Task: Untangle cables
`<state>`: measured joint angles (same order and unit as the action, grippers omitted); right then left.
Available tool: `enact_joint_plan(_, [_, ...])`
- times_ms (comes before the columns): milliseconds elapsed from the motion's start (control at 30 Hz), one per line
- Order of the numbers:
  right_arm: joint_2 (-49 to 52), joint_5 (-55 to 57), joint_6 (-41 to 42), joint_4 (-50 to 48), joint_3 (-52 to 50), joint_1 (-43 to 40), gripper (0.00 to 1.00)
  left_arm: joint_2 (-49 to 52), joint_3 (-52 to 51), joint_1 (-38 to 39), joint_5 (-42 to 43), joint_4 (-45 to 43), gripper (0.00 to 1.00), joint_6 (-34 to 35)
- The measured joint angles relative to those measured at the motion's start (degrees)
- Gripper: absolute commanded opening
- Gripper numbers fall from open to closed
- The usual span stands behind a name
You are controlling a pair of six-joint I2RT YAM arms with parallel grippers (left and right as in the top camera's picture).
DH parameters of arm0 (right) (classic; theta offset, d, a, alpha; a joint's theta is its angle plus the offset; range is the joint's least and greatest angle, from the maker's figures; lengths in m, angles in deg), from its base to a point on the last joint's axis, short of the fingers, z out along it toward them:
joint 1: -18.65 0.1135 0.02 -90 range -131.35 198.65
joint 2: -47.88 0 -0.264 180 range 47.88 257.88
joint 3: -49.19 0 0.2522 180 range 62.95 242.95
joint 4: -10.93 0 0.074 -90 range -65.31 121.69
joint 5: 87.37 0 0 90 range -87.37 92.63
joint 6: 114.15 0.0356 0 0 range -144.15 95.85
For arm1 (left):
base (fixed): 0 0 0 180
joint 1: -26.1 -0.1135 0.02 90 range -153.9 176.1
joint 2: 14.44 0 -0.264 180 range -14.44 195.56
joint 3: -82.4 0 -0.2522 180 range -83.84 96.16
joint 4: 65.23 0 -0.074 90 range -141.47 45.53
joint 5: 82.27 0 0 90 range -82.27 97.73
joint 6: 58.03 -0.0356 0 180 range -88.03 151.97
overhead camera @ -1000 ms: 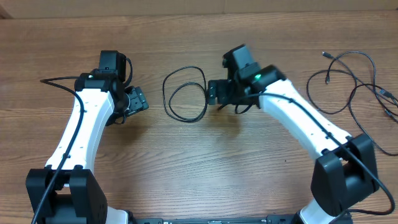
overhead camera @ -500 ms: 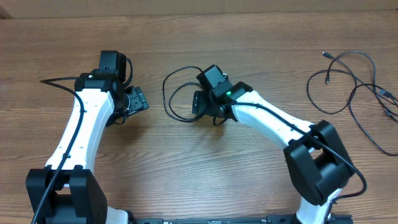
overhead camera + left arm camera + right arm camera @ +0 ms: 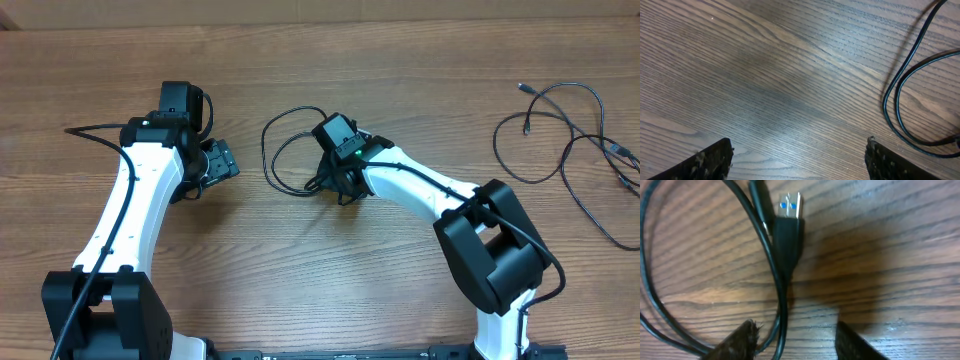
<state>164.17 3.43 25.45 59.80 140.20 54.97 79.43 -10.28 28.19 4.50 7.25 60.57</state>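
A bare brown wood-grain table (image 3: 320, 60) fills the overhead view, its far edge running along the top with a paler strip beyond. At the centre lies a thin black flexible cord in a loose double loop (image 3: 781, 295), ending in a black-bodied plug with a silver shell and blue insert (image 3: 790, 209). The right gripper (image 3: 797, 337) hangs low over the loop's right side, its jaws partly apart and astride the cord just below the plug, with no pinch to be seen. The left gripper (image 3: 800, 165) waits just left of the loop, its jaws wide and holding nothing, with only bare wood between its fingertips (image 3: 715, 160). The step in hand looks like taking hold of the plug end of the centre cord. The next move likely calls for a firm close on that single strand, not the neighbouring turn lying against it, then a slow draw outward so the coils open rather than cinch. A separate sprawl of thin black cords with small plug ends (image 3: 527, 125) lies well apart at the far right, partly running out of view. The wood between the two groups and in front of the loop is open, giving room to pull the cord straight.
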Motion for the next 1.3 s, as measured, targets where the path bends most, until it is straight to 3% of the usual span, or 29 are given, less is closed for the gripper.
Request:
enact_joint_plan(133, [0.46, -0.61, 1.60, -0.02, -0.02, 0.00, 0.23, 0.00, 0.00, 0.00, 0.28, 0.00, 0.84, 0.00])
enact_joint_plan(233, [0.59, -1.25, 1.90, 0.09, -0.02, 0.00, 0.04, 0.00, -0.02, 0.00, 0.76, 0.02, 0.82, 0.00])
enact_joint_plan(467, [0.85, -2.03, 1.66, 0.70, 0.00, -0.17, 0.04, 0.00, 0.00, 0.02, 1.05, -0.15, 0.82, 0.00])
enact_joint_plan(800, [-1.20, 5.73, -10.67, 17.90, 10.05, -6.60, 0.04, 0.00, -0.02, 0.00, 1.05, -0.42, 0.82, 0.00])
enact_joint_plan(1000, [-10.12, 16.17, -15.96, 25.44, 21.59, -14.73, 0.04, 0.00, 0.00, 0.00, 1.09, -0.39, 0.82, 0.00])
enact_joint_plan(1300, [-16.06, 26.64, -21.14, 26.71, 32.96, -33.18, 0.04, 0.00, 0.00, 0.02, 1.07, -0.42, 0.82, 0.00])
